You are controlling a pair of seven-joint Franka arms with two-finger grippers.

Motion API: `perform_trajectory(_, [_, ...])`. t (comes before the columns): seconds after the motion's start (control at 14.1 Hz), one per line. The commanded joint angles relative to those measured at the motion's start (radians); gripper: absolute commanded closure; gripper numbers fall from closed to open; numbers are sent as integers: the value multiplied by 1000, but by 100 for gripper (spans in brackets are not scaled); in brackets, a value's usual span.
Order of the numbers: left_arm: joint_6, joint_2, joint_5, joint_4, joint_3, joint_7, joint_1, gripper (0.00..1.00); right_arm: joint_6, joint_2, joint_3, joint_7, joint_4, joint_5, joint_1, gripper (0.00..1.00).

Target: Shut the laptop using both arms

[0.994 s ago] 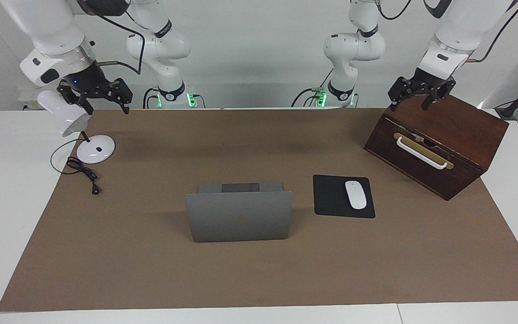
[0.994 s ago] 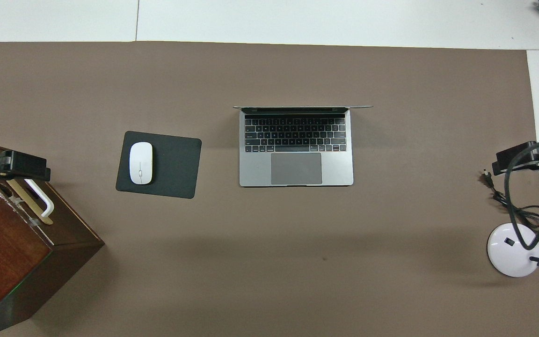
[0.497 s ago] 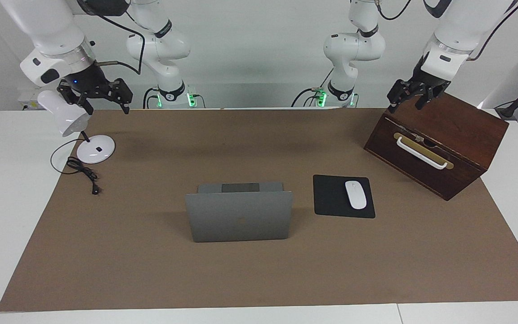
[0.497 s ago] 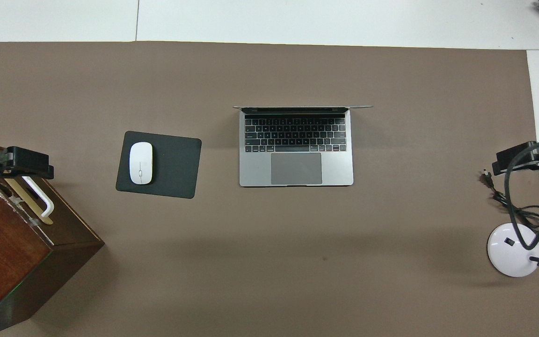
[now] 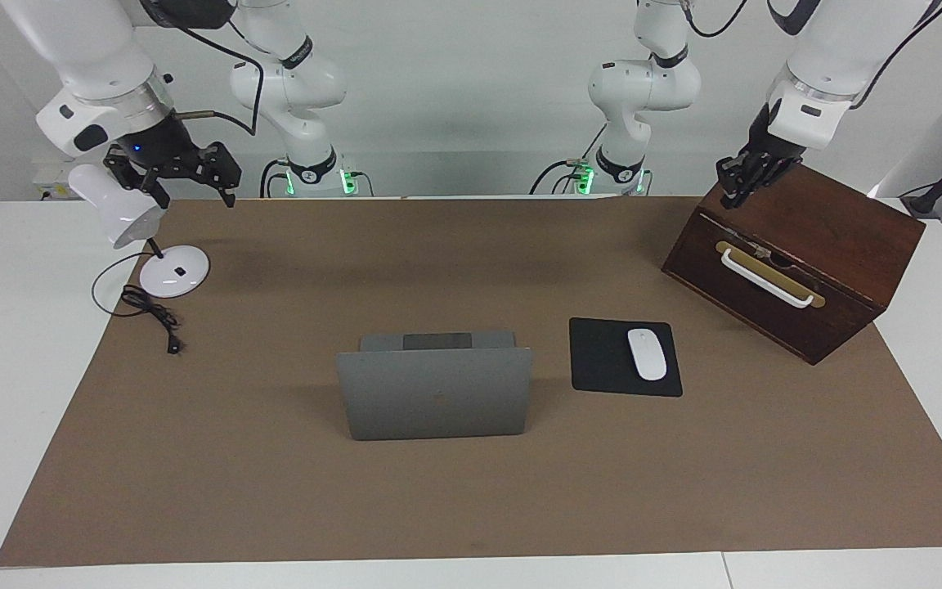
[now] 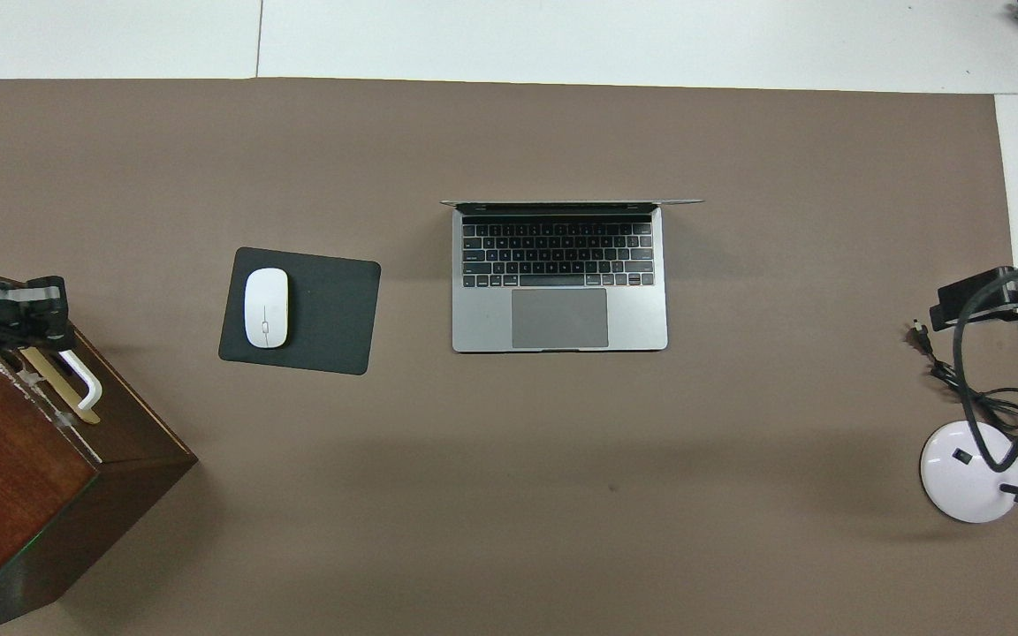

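Standing open mid-counter, laptop lid upright, untouched | left pincer pinched together, empty, over wooden box, perhaps readied for pushing | right pincer spread wide, empty, over lamp, waiting

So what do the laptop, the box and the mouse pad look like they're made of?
Laptop: likely metal, matte silver-grey, with an even dull sheen on the lid.
Box: dark wood by the look, reddish-brown grain on top, semi-gloss.
Mouse pad: thin, flat matte black, probably fabric or rubber; cannot tell which.
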Motion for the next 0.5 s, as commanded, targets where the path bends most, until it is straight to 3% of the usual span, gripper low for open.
perform_trajectory(0.0, [16, -25, -37, -40, -4, -38, 11, 100, 21, -19, 7, 2, -22, -8, -8, 0])
perform_trajectory(0.21, [48, -45, -74, -89, -4, -293, -3, 100, 21, -19, 7, 2, -22, -8, -8, 0])
perform_trajectory(0.43, [147, -113, -136, -227, -6, -452, -9, 100, 21, -19, 9, 15, -22, -8, -5, 0])
